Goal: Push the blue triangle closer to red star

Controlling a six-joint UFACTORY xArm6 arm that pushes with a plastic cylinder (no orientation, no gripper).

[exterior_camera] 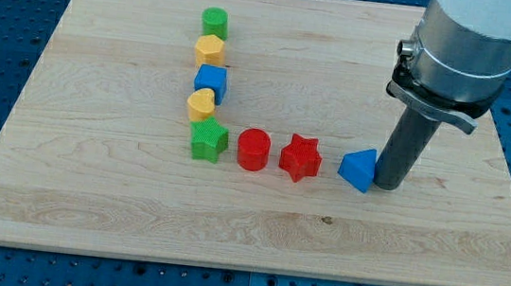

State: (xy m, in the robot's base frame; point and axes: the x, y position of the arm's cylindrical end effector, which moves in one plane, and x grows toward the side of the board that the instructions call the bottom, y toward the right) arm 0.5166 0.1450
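The blue triangle (pixel 358 168) lies on the wooden board (pixel 89 183), a short gap to the right of the red star (pixel 300 157). My tip (pixel 388 185) stands against the triangle's right side, touching it. The rod rises from there toward the view's upper right, under the arm's grey body (pixel 464 41).
A red cylinder (pixel 254 149) and a green star (pixel 208 140) continue the row left of the red star. Above the green star runs a column: yellow heart (pixel 200 105), blue cube (pixel 210 82), yellow hexagon (pixel 209 50), green cylinder (pixel 215 22).
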